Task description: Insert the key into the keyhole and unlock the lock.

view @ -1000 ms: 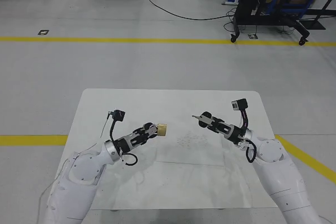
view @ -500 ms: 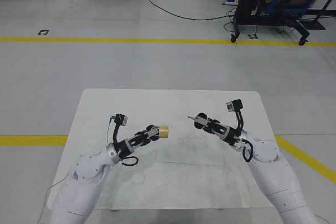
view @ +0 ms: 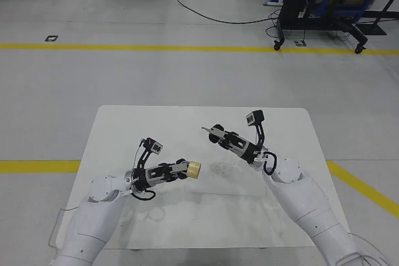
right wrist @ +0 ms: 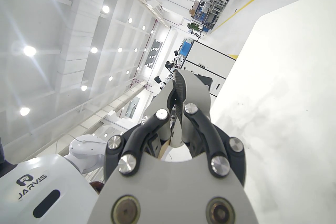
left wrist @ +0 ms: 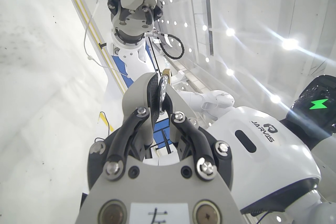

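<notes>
From above: clamps lock (view: pixel 195 169) in left gripper (view: pixel 186 171) over table (view: pixel 120 133), pinches key (view: pixel 207 128) in right gripper (view: pixel 215 131), well apart, tip aimed past it. Left wrist: bites shut on shackle (left wrist: pixel 162 87). Right wrist: presses pads (right wrist: pixel 179 86) nearly together. Risks a scrape or dropped key if brought in askew.

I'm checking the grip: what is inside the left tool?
The small brass padlock, clamped by its silver shackle between the left tool's black pads. The pads cover part of the shackle; the keyhole cannot be seen.

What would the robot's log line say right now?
left pincer: shut on lock | right pincer: shut on key | key and lock apart | key not yet inserted
</notes>
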`<state>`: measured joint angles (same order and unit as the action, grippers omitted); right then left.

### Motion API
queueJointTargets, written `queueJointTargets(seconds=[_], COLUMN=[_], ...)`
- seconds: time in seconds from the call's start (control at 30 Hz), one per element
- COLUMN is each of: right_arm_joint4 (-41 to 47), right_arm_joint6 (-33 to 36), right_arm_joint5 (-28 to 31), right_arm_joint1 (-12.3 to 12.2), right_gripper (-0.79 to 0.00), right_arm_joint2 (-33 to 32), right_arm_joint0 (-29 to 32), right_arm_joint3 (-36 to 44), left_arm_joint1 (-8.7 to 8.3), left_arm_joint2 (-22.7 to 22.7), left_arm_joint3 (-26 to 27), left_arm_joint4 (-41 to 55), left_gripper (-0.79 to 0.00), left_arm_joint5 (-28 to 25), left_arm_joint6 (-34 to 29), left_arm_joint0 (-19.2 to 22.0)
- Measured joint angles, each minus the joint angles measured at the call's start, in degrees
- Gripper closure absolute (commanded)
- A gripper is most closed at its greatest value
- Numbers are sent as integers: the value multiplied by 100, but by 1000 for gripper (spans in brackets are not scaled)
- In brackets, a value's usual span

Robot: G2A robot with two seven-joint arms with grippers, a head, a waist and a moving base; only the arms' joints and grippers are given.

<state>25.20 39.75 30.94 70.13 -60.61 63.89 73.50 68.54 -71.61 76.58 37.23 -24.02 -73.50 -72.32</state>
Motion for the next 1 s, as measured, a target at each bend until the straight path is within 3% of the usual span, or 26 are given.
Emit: queueJointTargets(seconds=[0.53, 0.83, 1.0], right_arm_joint4=[858, 863, 1005], right_arm_joint6=[1687, 1219, 1357], right_arm_joint5=[-232, -12, -103], right_arm_joint1=[101, 159, 257], right_gripper=[0, 0, 0], right_arm_joint2=[422, 339, 615], right_arm_joint0=[-161, -278, -371], right_arm_joint3=[-154, -353, -463], left_arm_joint1=[-39, -54, -27], left_arm_joint2=[-187, -24, 141], left_arm_joint3=[-366, -275, -296], left_arm_joint4=[390, 41, 89], left_gripper=[0, 0, 0], left_arm_joint5=[209, 278, 286], left_arm_joint6=[319, 143, 85], left_arm_joint0=[32, 106, 175])
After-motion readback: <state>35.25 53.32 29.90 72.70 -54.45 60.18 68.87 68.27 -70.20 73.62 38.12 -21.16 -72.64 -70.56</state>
